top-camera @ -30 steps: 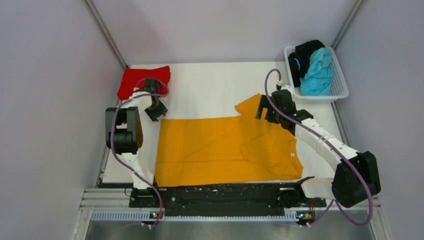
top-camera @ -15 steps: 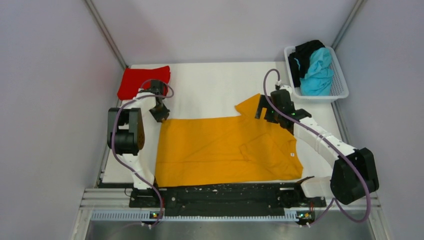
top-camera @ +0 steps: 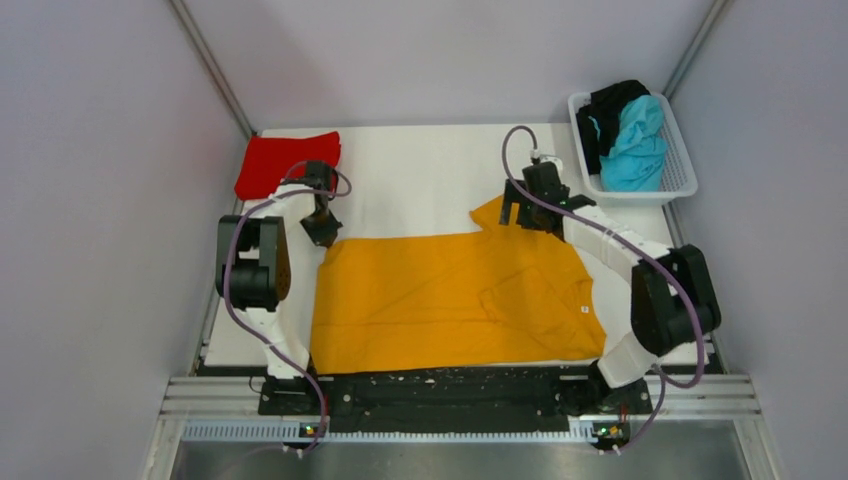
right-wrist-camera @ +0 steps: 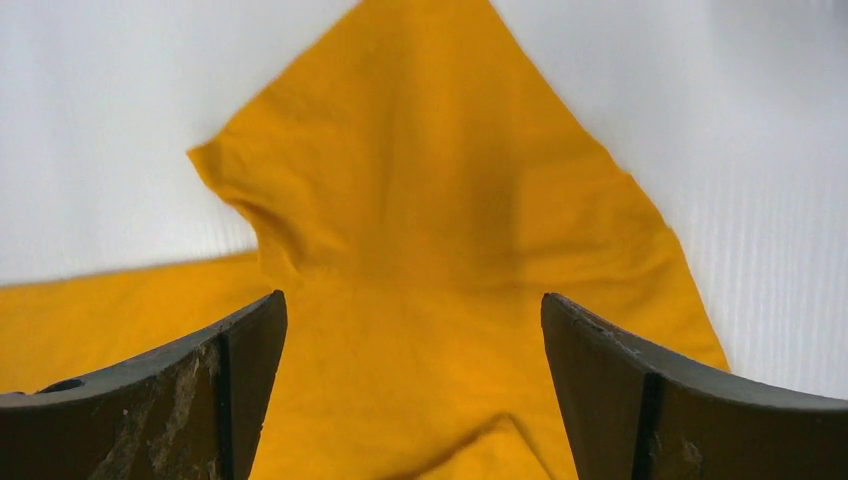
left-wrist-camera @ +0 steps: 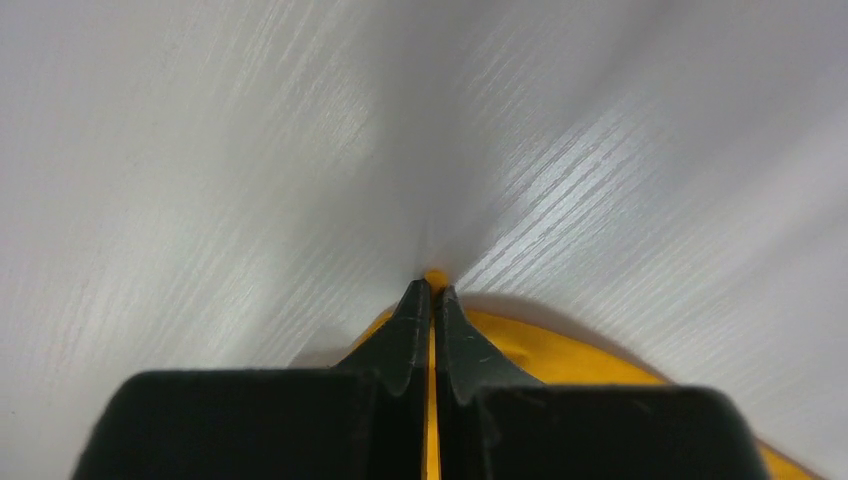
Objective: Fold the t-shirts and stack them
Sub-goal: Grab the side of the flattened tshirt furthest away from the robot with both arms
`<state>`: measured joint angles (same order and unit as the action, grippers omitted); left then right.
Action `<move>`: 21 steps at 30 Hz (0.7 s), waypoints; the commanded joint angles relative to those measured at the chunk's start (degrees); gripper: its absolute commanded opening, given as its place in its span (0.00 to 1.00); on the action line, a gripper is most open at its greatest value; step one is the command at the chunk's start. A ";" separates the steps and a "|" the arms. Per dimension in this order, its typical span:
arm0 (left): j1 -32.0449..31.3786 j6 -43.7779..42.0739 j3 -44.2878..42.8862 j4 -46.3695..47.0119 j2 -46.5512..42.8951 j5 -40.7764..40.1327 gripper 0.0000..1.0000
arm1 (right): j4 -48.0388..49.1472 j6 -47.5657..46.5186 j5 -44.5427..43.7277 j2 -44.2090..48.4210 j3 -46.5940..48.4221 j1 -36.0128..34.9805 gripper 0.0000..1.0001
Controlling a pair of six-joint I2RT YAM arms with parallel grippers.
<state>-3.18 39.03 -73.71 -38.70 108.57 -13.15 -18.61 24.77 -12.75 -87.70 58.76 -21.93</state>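
Note:
The orange-yellow t-shirt [top-camera: 455, 298] lies spread flat on the white table, one sleeve pointing to the far side. My left gripper [top-camera: 326, 234] is shut on the shirt's far left corner; in the left wrist view [left-wrist-camera: 431, 292] orange cloth [left-wrist-camera: 560, 350] shows between the closed fingers. My right gripper [top-camera: 520, 215] is open above the far sleeve; the right wrist view shows the sleeve [right-wrist-camera: 440, 190] between the spread fingers [right-wrist-camera: 240, 360]. A folded red t-shirt [top-camera: 286, 162] lies at the far left. The turquoise t-shirt [top-camera: 636, 146] and black t-shirt [top-camera: 606, 108] are bunched in the basket.
A white plastic basket [top-camera: 680, 172] stands at the far right corner. Grey walls close in both sides and the back. The black rail with the arm bases [top-camera: 450, 388] runs along the near edge.
My right arm has shifted a little, lowering its gripper over the far sleeve. My left gripper moved slightly sideways at the shirt's far left corner.

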 commanded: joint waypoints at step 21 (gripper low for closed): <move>-0.49 -0.93 -0.93 -5.24 -7.32 -0.93 0.00 | 0.81 -4.37 -11.25 -35.44 31.20 0.65 0.72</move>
<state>-3.49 38.79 -73.36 -43.09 104.01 -12.97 -18.06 20.56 -20.97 -122.67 89.03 -21.87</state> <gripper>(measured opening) 0.020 0.755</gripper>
